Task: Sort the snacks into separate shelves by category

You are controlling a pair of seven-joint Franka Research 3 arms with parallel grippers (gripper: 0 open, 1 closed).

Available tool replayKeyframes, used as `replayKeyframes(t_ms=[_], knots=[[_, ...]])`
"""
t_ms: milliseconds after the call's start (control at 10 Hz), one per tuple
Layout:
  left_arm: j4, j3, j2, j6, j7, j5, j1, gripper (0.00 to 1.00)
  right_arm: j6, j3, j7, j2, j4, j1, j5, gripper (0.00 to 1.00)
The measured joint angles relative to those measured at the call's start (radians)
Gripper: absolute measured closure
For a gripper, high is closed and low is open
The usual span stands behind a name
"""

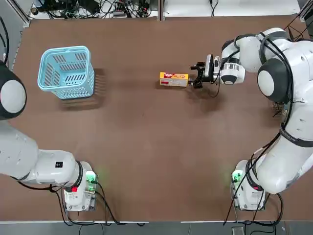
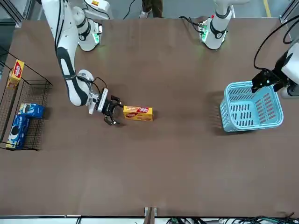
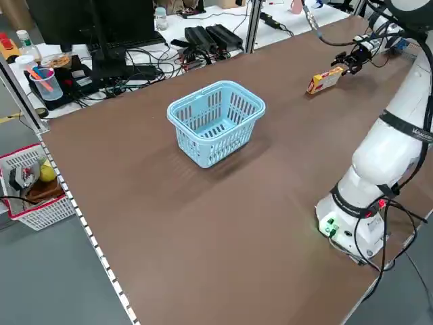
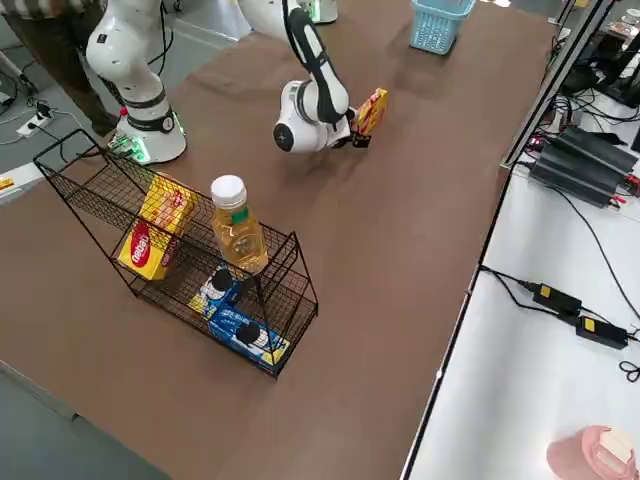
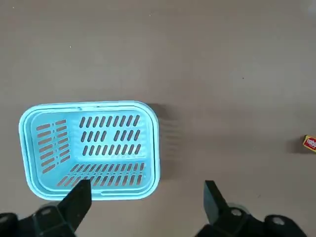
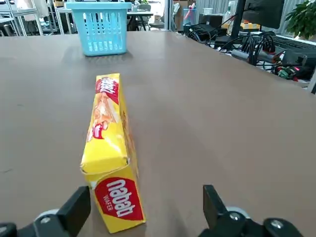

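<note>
Yellow wafer box [image 1: 174, 79] is lying on its long side on the brown table [image 1: 146, 147], just ahead of the right gripper [image 1: 198, 74], its short end facing the fingers and slightly off toward one of them in the right wrist view. Right gripper is reaching in low and level, jaws standing wide apart, holding nothing; no contact with the box yet as far as the frames show. Judgement: the step in hand is the grasp approach. To do it well, the gripper should be centring on the box so both fingers straddle its narrow width, then advancing far enough along the length before closing; pinching only the end risks the box pivoting or sliding away on the table. Wire rack [image 4: 180, 250] is standing well behind the right gripper, off to the robot's right: one yellow box [image 4: 155, 232] on the upper tier, blue cookie packets [image 4: 240, 330] on the lower tier, and a capped bottle [image 4: 237, 228] of amber liquid also standing in it. Left gripper [image 5: 143, 207] is hanging open directly above the light blue basket [image 1: 66, 71], which is looking empty.
</note>
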Motion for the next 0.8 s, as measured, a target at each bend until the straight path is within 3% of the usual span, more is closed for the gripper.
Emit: replayKeyframes(t_ms=[700,800], knots=[[0.004,0.0,0.0,0.007,0.0,0.0,0.0,0.0,-0.005,0.019,-0.017,0.015,0.001,0.0,0.006,0.04],[0.004,0.0,0.0,0.007,0.0,0.0,0.0,0.0,-0.005,0.021,-0.018,0.021,0.006,-0.001,0.008,0.2]])
